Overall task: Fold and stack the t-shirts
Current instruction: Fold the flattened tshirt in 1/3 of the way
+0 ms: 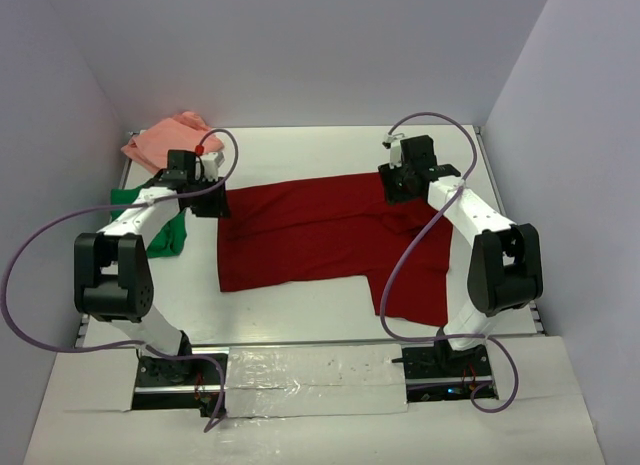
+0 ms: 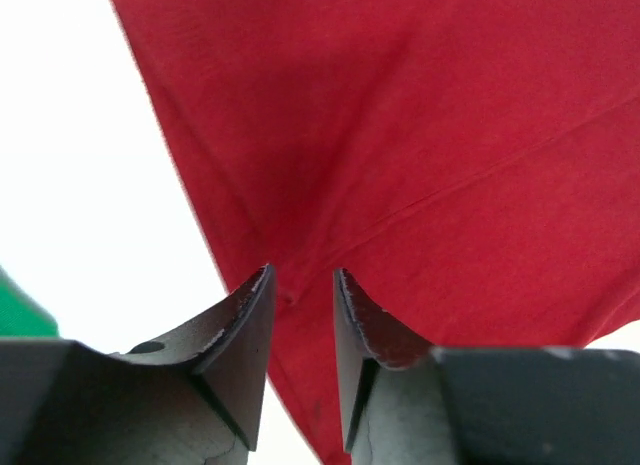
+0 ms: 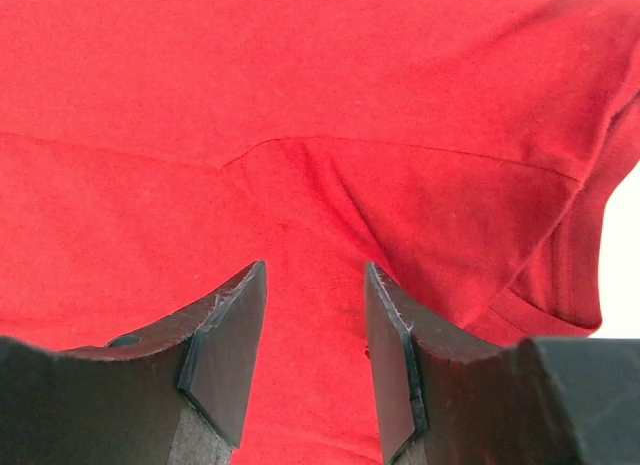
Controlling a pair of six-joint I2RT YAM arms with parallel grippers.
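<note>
- We see the dark red t-shirt spread over the middle of the white surface. It lies wide from left to right, and one flap reaches toward the near edge on the right side.
- The left fingers are above the shirt's far left corner. In the left wrist view they stand only a narrow gap apart, with red cloth showing in that gap. A seam and the cloth's edge run in toward the tips.
- The left fingers have not pinched the cloth and are merely over it.
- The right fingers are above the far right part of the same shirt. They are parted a little wider than the left pair, and the red cloth beneath them looks flat, so we see nothing held.
- The bright green t-shirt lies at the left side of the surface, partly under the left arm, near the red shirt but apart from it.
- The salmon pink t-shirt sits crumpled in the far left corner, just beyond the green one.
</note>
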